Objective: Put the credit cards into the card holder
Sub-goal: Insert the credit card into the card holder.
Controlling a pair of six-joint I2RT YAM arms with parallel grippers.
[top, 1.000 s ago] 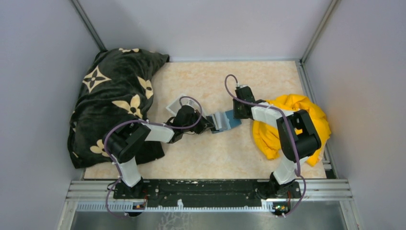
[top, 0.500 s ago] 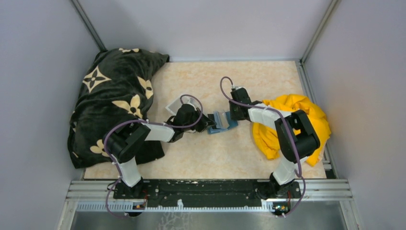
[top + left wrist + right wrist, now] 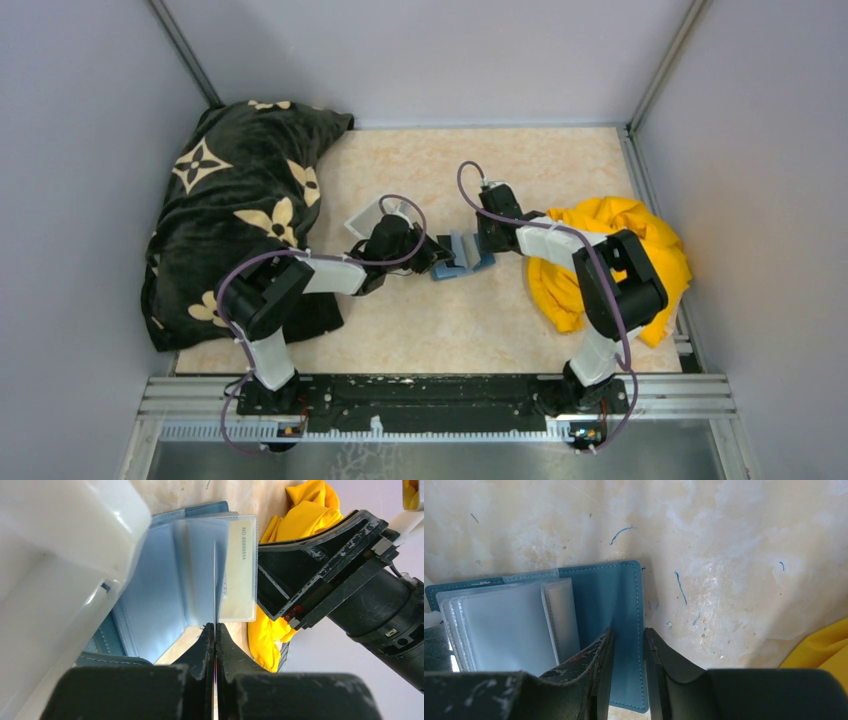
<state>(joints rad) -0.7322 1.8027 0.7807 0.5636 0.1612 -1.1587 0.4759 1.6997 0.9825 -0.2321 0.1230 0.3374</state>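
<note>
Left gripper point(image 3: 215, 627) is pressed together on a thin credit card point(image 3: 215, 580), which I see edge-on in the left wrist view, standing up from the fingertips toward the open card holder point(image 3: 160, 590). That teal-blue holder lies spread open on the table point(image 3: 450, 330) at the centre of the overhead frame, between the two arms, with its clear sleeves fanned up. One sleeve at the right of the left wrist view already has a pale yellow card point(image 3: 240, 575) in it with a printed number along its edge.

Right gripper point(image 3: 626, 632) has its jaws a narrow gap apart, and the tips sit over the right half of the teal cover. I cannot tell whether they press on it.

A small clear-white tray point(image 3: 372, 218) sits just above and left of the left wrist. A black flower-patterned blanket point(image 3: 240, 200) fills the left side of the overhead frame, and a yellow cloth point(image 3: 610, 250) lies bunched at the right.
</note>
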